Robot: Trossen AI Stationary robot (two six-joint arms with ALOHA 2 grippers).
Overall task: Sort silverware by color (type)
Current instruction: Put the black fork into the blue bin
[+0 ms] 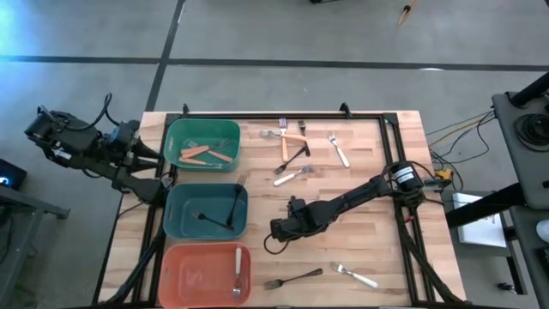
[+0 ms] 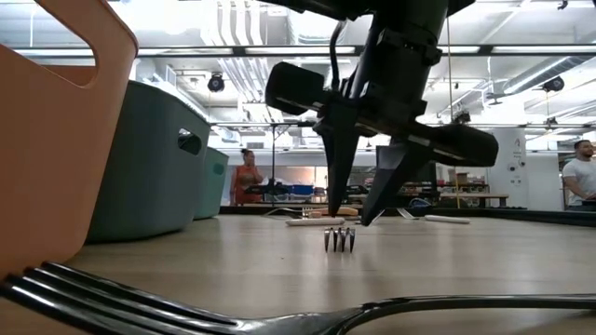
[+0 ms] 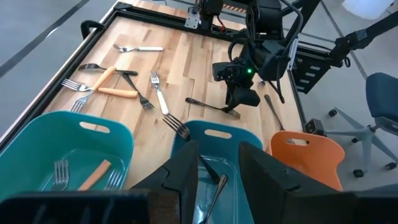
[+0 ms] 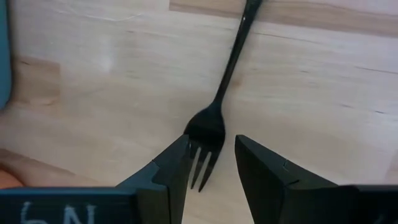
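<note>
Your right gripper (image 4: 211,163) is low over the tabletop (image 1: 360,184), its fingers narrowly open on both sides of the tines of a black fork (image 4: 219,99). This fork lies flat near the teal bin (image 1: 206,210). Your left gripper (image 3: 217,168) waits high up at the table's left side, fingers slightly apart, holding nothing.

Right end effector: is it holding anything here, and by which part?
Nothing held. The right end effector is open, straddling the black fork's tines on the table.

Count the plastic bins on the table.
3, in a column on the table's left, high view: green bin top, teal bin middle, salmon bin bottom. None seems hidden.
</note>
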